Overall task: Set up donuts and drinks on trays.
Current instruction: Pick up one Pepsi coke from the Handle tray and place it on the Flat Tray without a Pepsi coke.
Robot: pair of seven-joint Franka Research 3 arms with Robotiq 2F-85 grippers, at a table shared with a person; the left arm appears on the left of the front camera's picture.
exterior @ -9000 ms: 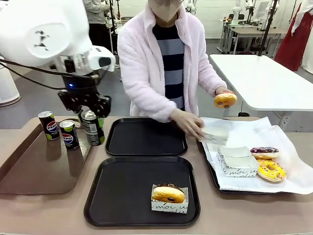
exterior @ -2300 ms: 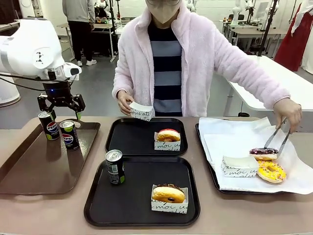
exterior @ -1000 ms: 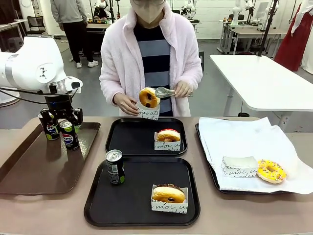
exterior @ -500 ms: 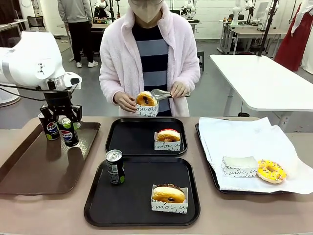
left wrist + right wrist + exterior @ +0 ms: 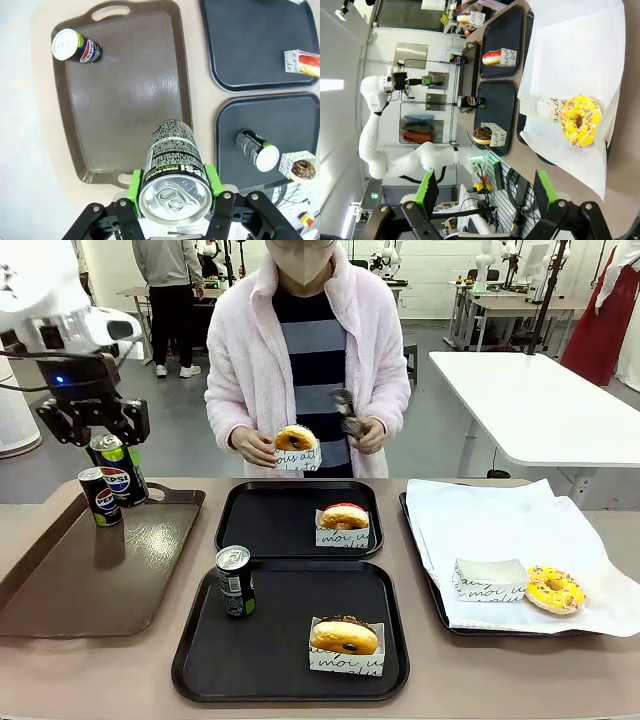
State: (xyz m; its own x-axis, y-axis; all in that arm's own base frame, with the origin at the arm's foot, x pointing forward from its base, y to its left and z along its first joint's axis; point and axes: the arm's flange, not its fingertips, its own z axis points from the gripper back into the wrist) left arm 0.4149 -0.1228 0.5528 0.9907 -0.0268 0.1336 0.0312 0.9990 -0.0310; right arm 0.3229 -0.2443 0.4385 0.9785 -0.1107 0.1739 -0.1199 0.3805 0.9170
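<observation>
Left tool [image 5: 173, 184] is pinching one drink can [image 5: 118, 470] between its green pads, just under the silver top. The can is hanging upright, long axis vertical, over the brown tray [image 5: 60, 580]. Right tool [image 5: 482, 192] is standing with fingers spread, gripping nothing.

Landmark: far black tray [image 5: 250, 530].
- The held can is sitting to the robot's left of it, well apart, past the brown tray's rim.
- A second can [image 5: 98, 496] is standing on the brown tray, farther left again.
- On the landmark itself, a pink-glazed donut [image 5: 344, 518] is resting in its box toward the right side, leaving the left half bare.
- The near black tray [image 5: 200, 660], touching the landmark's robot-side rim, is carrying a can [image 5: 233, 580] and a chocolate donut [image 5: 345, 636].
- Beyond the far rim, the person's hand [image 5: 255, 447] is holding a boxed donut [image 5: 296, 443].
- Right of the landmark, a yellow donut [image 5: 553, 587] is lying on white paper.

Judgement: the landmark is lacking its drink. Its bare half is lying rightward of the held can, and the left arm is the nearer one. The person's hand may be heading for the same tray.
</observation>
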